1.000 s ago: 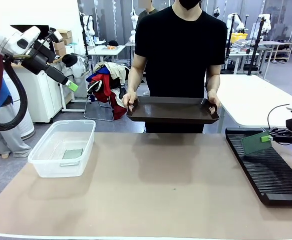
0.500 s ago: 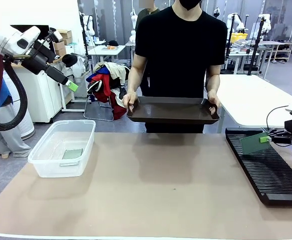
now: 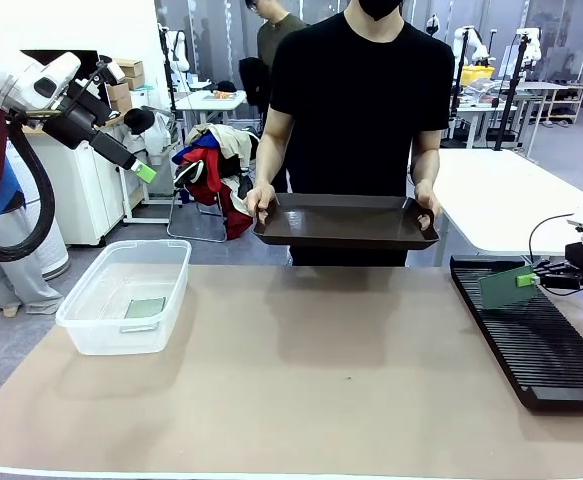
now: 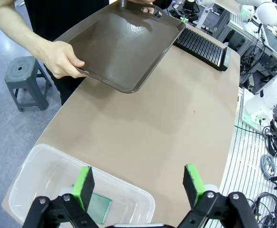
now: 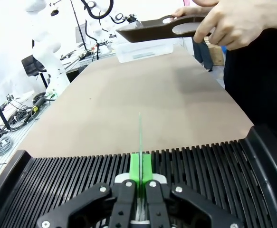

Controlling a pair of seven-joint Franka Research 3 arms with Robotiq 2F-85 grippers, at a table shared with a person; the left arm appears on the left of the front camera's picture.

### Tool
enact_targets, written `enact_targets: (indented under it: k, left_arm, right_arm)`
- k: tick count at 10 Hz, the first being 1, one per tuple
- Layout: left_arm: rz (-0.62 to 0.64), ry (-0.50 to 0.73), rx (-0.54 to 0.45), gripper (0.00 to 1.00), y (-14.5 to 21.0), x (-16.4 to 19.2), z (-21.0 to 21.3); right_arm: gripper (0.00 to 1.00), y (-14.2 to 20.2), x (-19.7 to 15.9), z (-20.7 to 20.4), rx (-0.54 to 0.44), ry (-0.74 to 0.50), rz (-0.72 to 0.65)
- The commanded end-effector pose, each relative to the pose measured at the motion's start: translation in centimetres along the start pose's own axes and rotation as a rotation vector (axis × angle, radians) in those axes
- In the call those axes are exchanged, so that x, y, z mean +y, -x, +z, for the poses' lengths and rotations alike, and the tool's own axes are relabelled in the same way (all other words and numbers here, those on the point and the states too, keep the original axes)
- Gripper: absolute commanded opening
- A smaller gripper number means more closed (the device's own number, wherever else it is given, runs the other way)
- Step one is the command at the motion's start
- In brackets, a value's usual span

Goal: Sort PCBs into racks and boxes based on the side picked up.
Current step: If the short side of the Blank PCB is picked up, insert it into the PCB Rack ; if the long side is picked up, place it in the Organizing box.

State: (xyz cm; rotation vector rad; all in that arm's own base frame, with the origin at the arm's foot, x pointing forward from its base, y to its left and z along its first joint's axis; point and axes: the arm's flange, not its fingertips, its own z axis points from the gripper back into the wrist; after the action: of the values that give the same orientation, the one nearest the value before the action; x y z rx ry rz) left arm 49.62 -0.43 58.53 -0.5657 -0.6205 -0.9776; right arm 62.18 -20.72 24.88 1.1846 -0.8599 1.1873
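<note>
Nearest the robot, the right gripper (image 5: 140, 176) has its jaws clamped on one PCB (image 3: 501, 287), held on edge above the long black slotted rack (image 3: 531, 335) at the table's right side. The left gripper (image 4: 140, 183) hangs high over the clear plastic box (image 3: 129, 295) at the left with jaws spread wide and nothing between them, and a second PCB (image 4: 97, 208) lies flat on the box floor. Across the brown table (image 3: 301, 390), a person holds a dark brown tray (image 3: 343, 220) by both ends above the far edge.
</note>
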Motion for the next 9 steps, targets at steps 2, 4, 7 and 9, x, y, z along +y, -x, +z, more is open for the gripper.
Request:
enact_targets:
  k: [2,4,7,9]
  left_arm:
    - [-0.010,0.006,0.001,1.00,0.1,0.0,0.0]
    - [-0.010,0.006,0.001,1.00,0.1,0.0,0.0]
    - [-0.010,0.006,0.001,1.00,0.1,0.0,0.0]
    - [-0.010,0.006,0.001,1.00,0.1,0.0,0.0]
  right_arm:
    - [0.02,-0.1,0.2,0.6,0.070,-0.038,0.008]
    - [0.02,0.1,0.6,0.7,0.085,-0.074,0.037]
    - [0.02,0.0,0.9,0.6,0.099,-0.097,0.048]
    - [0.02,0.0,1.0,0.6,0.114,-0.104,0.047]
